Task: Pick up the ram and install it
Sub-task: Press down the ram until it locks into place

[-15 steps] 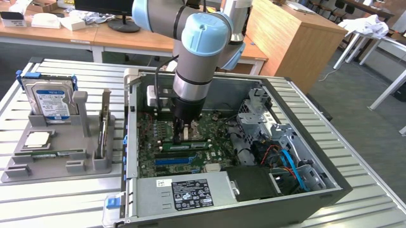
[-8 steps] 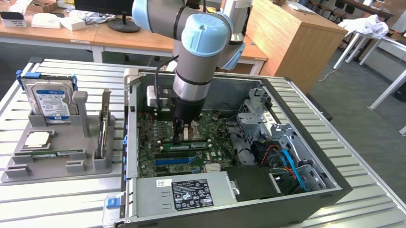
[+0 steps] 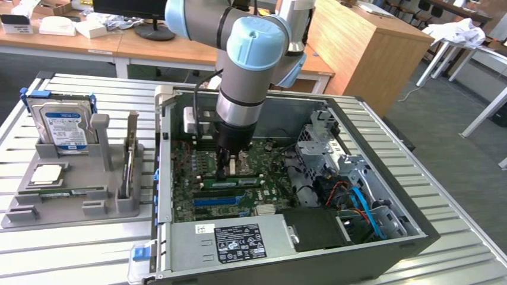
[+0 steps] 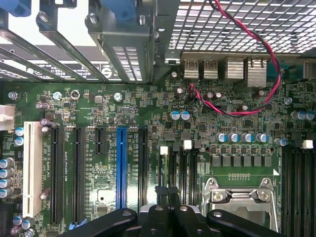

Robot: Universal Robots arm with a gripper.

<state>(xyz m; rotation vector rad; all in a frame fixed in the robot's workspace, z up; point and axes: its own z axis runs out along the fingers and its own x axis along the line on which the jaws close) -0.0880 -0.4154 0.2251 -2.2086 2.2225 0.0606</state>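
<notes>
My gripper (image 3: pixel 227 172) hangs straight down inside the open computer case (image 3: pixel 412 228), over the motherboard (image 3: pixel 269 196). Its fingers (image 4: pixel 158 217) are shut, tips together, with nothing visible between them. Right under the fingertips the ram (image 3: pixel 237 180), a long green strip with a pale label, lies across the board in the memory slot area. I cannot tell whether the tips touch it. In the wrist view the gripper (image 4: pixel 168 197) points at the black memory slots (image 4: pixel 174 168) beside the processor socket (image 4: pixel 239 197), and the ram is hidden under the fingers.
A grey tray (image 3: pixel 71 208) on the exterior view's left holds a hard drive (image 3: pixel 65 126), a square silver chip (image 3: pixel 46 173) and a thin green strip (image 3: pixel 67 191). Drive cage and cables (image 3: pixel 348 178) crowd the case's right side. The power supply (image 3: pixel 237 240) fills the near edge.
</notes>
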